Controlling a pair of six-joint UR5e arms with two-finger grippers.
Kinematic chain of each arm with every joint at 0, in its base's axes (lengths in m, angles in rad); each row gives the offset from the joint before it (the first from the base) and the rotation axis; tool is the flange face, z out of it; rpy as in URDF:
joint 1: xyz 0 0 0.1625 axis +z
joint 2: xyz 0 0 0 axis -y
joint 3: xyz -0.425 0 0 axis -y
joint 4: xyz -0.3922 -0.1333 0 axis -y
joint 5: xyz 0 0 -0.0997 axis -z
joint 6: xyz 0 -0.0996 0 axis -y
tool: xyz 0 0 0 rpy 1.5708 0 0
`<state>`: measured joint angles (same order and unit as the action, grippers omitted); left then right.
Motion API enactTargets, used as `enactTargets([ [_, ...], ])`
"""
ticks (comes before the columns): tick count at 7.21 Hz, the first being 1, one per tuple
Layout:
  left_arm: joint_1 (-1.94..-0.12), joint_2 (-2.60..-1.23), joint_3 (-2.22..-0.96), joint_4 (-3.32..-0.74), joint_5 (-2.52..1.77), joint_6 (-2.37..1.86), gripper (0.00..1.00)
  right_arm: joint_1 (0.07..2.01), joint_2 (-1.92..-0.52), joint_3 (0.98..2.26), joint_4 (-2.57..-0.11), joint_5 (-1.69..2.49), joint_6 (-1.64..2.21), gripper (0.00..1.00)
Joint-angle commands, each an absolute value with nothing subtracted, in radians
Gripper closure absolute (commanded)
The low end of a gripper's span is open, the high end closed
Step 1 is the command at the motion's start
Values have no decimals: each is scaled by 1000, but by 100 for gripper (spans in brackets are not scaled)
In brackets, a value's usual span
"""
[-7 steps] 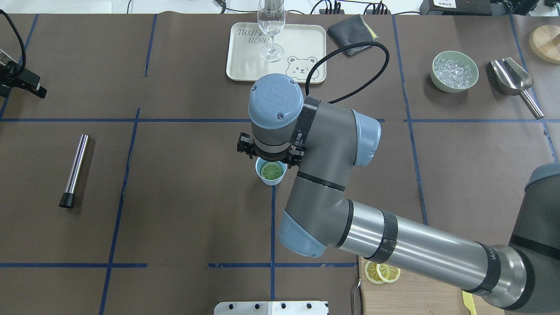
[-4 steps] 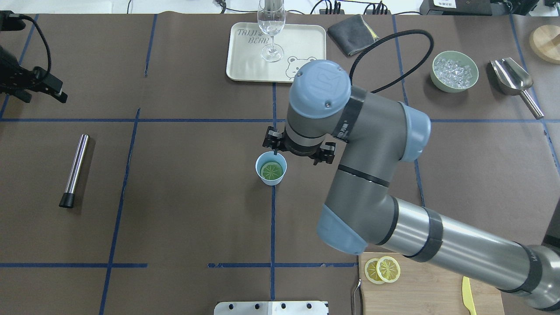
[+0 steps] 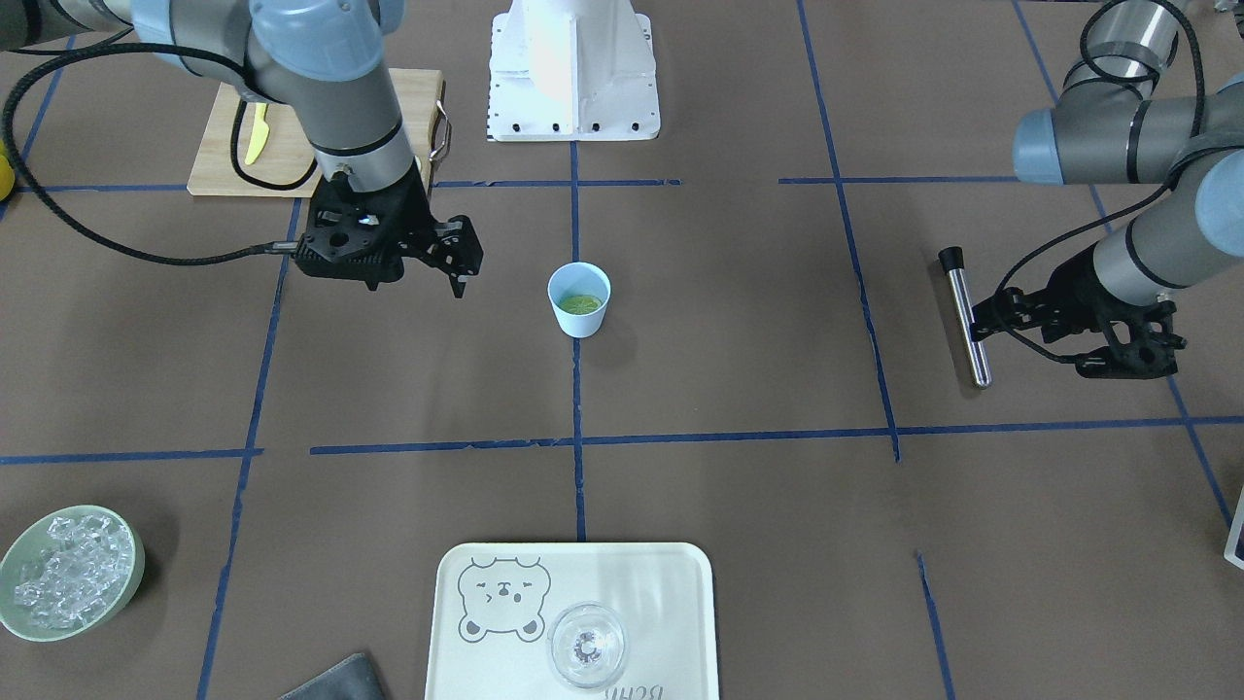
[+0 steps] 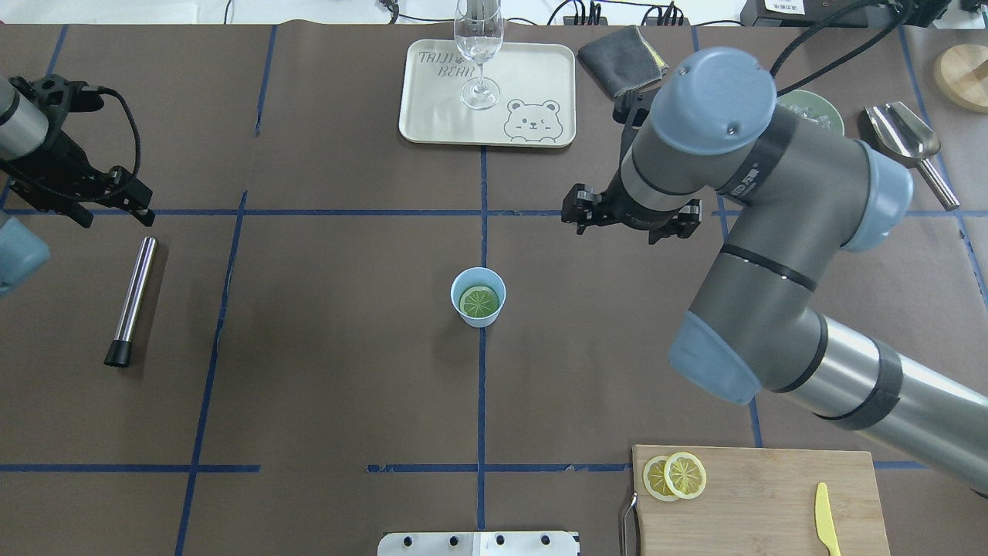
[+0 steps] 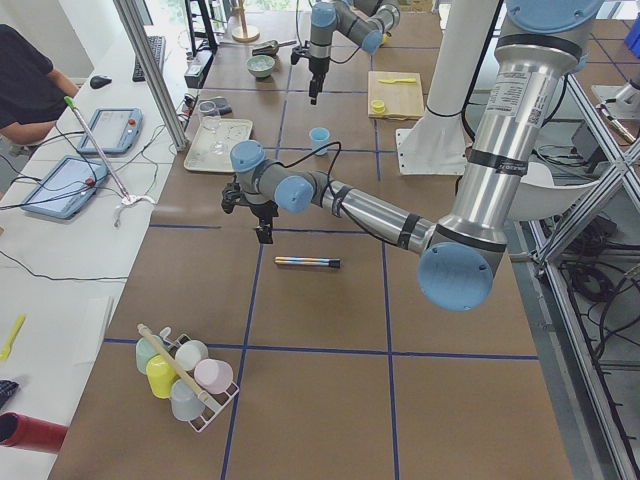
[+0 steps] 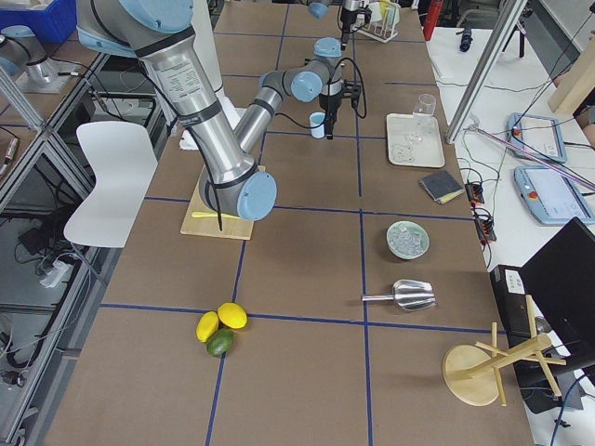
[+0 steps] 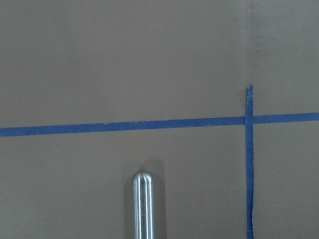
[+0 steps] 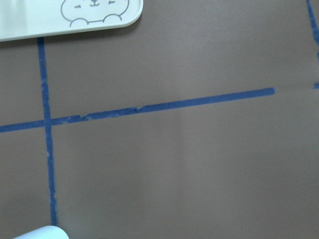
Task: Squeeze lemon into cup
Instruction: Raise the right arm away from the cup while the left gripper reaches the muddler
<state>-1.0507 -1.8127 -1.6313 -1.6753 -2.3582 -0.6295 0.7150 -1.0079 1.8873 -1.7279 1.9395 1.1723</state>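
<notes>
The light blue cup (image 4: 478,270) stands at the middle of the table with a lemon slice (image 4: 478,301) lying flat inside it. The cup also shows in the front view (image 3: 579,313), and its rim shows at the bottom left of the right wrist view (image 8: 42,233). My right gripper (image 3: 413,280) hangs open and empty above the table, to the right of the cup and beyond it. My left gripper (image 3: 1030,348) is open and empty, close above the silver end of a steel muddler (image 4: 133,297).
Two more lemon slices (image 4: 675,475) and a yellow knife (image 4: 826,525) lie on a wooden board (image 4: 764,502) at the near right. A clear glass (image 4: 478,69) stands on a bear tray (image 4: 432,116) at the back. A green bowl of ice (image 3: 68,574), a scoop (image 4: 903,135) and a cloth (image 4: 621,50) are at the far right.
My right gripper has moved from above the cup to the right and farther back, empty. My left gripper has come in from the left edge toward the muddler's end.
</notes>
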Motion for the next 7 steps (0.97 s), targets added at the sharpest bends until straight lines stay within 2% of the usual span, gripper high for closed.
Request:
enactTargets([
  [1,-1003,-1809,-1599,-1678,-2358,-657,0,842,-1067,1893,-1724,2018,1004,0],
  [7,-988,-1798,-1528,-1689,-2356,-607,0,882,-1086,1887,-1724,2025,930,0],
])
